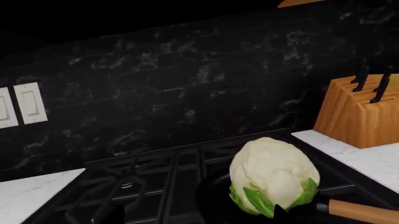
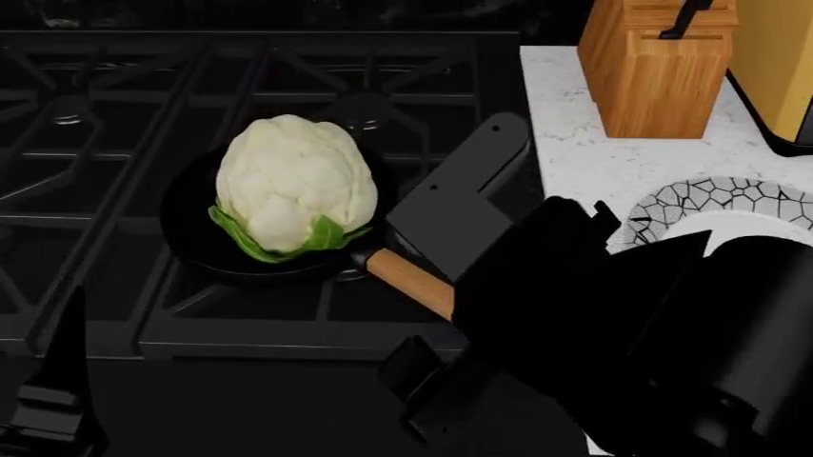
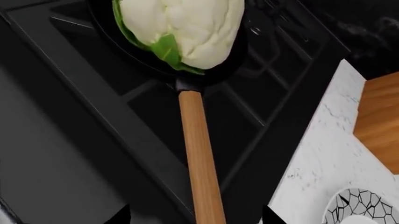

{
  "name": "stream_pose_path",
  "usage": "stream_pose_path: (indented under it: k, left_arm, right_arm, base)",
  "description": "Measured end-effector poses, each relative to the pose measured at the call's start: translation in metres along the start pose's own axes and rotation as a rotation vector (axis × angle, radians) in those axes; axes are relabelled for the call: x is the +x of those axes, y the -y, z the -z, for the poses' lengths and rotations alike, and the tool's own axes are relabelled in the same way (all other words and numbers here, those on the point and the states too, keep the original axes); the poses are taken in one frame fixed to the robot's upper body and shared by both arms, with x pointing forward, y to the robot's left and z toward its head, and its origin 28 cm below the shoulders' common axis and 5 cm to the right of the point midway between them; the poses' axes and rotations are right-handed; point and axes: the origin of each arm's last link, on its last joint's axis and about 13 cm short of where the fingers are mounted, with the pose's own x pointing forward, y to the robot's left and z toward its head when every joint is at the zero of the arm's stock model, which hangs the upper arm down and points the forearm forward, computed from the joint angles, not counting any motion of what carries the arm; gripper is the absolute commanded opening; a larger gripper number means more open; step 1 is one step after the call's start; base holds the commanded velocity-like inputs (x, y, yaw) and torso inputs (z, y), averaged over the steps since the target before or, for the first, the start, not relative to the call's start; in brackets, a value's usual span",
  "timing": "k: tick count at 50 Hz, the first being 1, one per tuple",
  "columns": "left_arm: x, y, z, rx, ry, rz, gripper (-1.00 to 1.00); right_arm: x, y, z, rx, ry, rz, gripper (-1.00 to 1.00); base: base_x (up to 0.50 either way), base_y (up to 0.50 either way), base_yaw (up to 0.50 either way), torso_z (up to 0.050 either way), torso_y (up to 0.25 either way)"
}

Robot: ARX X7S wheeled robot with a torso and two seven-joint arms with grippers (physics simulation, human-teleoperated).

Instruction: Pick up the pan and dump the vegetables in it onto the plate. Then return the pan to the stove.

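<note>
A creamy cauliflower [image 2: 295, 181] with green leaves fills the small black pan [image 2: 190, 233] on the stove [image 2: 128, 105], wooden handle [image 3: 199, 163] pointing toward the right gripper [image 3: 196, 219], whose opening I cannot tell.

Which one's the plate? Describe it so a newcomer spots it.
Start at the black stove; right of it runs a white marble counter with a wooden knife block. The plate lies nearer than the block: round, white, with a black cracked-mosaic rim, partly hidden by the right arm.
</note>
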Motion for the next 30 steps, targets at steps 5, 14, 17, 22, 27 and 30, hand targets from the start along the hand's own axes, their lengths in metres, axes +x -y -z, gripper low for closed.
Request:
stream_pose_path:
  k: [5,14,17,22,27,30]
  left_arm:
    - [-0.001,0.0,0.001,-0.001,0.0,0.001,1.0]
    - [-0.001,0.0,0.003,0.0,-0.004,0.004,1.0]
    - [-0.002,0.0,0.004,0.0,-0.005,0.004,1.0]
    - [-0.002,0.001,0.005,0.0,-0.006,0.005,1.0]
    - [-0.002,0.001,0.007,-0.001,-0.008,0.006,1.0]
    - [-0.003,0.001,0.008,-0.001,-0.008,0.006,1.0]
  right_arm:
    - [0.008,0.002,0.001,0.005,-0.007,-0.004,1.0]
    - [0.023,0.006,0.005,0.012,-0.025,-0.013,1.0]
    - [0.028,0.008,0.006,0.013,-0.03,-0.014,1.0]
    - [0.036,0.009,0.008,0.013,-0.041,-0.02,1.0]
    - [0.045,0.008,0.011,0.01,-0.053,-0.032,1.0]
    - [0.05,0.007,0.012,0.009,-0.06,-0.04,1.0]
  base:
    - [0.0,0.0,0.0,0.0,0.0]
    - [0.0,0.0,0.0,0.0,0.0]
    - [0.0,0.0,0.0,0.0,0.0]
    - [0.0,0.0,0.0,0.0,0.0]
    - [0.0,0.0,0.0,0.0,0.0]
    - [0.0,0.0,0.0,0.0,0.0]
